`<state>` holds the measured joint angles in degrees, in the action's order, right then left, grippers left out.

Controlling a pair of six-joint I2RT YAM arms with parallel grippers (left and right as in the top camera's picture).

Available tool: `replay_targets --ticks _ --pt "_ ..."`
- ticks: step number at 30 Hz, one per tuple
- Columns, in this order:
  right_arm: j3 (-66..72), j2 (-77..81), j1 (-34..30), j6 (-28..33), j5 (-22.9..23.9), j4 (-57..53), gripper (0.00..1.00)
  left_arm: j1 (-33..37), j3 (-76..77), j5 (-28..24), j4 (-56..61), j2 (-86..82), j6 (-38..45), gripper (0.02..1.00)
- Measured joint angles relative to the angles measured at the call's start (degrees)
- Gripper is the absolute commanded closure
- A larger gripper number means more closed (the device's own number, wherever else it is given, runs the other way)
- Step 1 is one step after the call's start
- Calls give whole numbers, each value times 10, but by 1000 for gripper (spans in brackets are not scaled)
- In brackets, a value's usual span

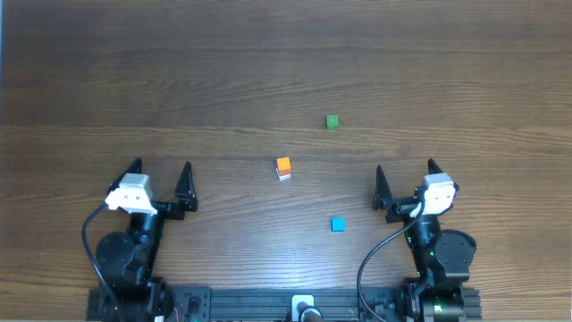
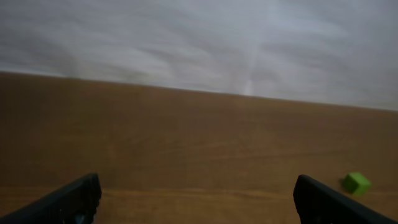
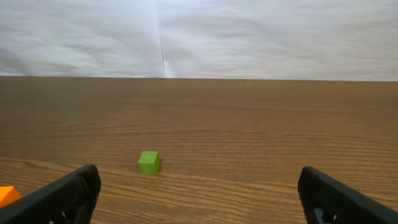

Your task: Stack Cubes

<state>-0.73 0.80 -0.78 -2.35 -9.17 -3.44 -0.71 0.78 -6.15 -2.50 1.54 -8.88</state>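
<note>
An orange cube [image 1: 283, 165] sits on top of a white cube [image 1: 284, 176] near the table's middle. A green cube [image 1: 332, 122] lies farther back and to the right; it also shows as the green cube [image 2: 357, 182] and the green cube [image 3: 149, 162] in the wrist views. A blue cube [image 1: 337, 224] rests nearer the front, right of centre. My left gripper [image 1: 161, 170] stands open near the front left, holding nothing. My right gripper [image 1: 404, 173] stands open near the front right, also holding nothing. An edge of the orange cube [image 3: 6, 195] shows in the right wrist view.
The brown wooden table [image 1: 223, 80] stretches wide behind the cubes. A pale wall [image 3: 249, 37] stands beyond the table's far edge.
</note>
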Motion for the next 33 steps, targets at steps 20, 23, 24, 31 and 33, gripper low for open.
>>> replay_targets --ticks 20,23,24,31,33 --pt "0 0 0 0 0 0 7 18 -1 -1 -13 -7 1 18" --pt "0 0 0 0 0 0 9 18 -1 -1 -13 -7 1 18" --pt "0 0 0 0 0 0 7 18 -1 -1 -13 -7 2 20" --pt "0 0 0 0 0 0 7 18 -1 -1 -13 -7 2 18" --pt "0 0 0 0 0 0 9 18 -1 -1 -13 -7 1 18"
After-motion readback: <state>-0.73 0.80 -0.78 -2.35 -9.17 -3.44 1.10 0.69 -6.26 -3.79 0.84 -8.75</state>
